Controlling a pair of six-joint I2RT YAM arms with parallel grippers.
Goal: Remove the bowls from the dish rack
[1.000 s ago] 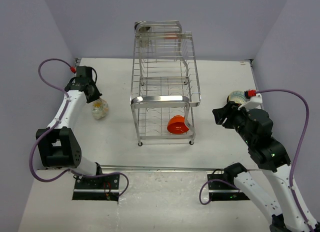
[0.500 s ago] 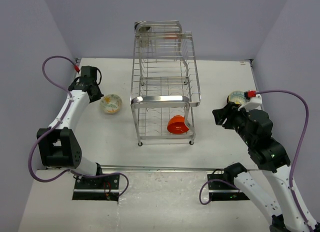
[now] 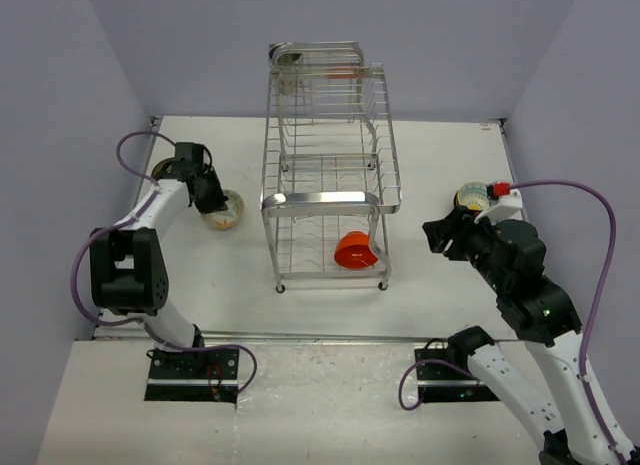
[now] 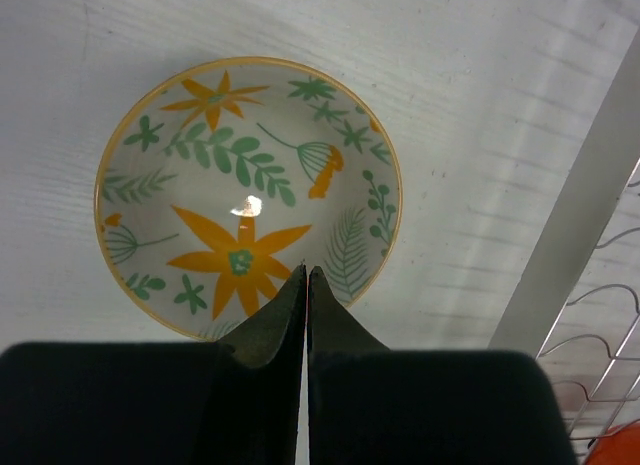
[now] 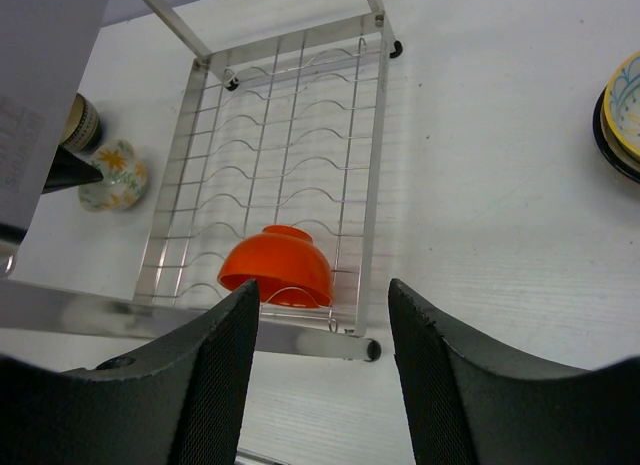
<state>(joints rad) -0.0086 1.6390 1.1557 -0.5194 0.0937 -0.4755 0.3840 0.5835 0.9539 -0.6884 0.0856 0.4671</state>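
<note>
**Orange bowl sits in the rack's lower tier**

The tall chrome wire dish rack (image 3: 330, 175) stands mid-frame on the white table (image 3: 450, 285), with lavender walls (image 3: 450, 45) behind. A bright orange-red bowl (image 3: 355, 251) sits tipped in the lower tier, behind the shiny front bar. Left of the rack, the left gripper (image 4: 305, 270), jaws pressed together and empty, hovers over a pale bowl with yellow-orange flowers (image 4: 248, 195). Its wrist camera shows that pattern most clearly. The right gripper (image 5: 320, 290) stands partway open on nothing, with stacked bowls (image 3: 475, 196) near it.
</note>
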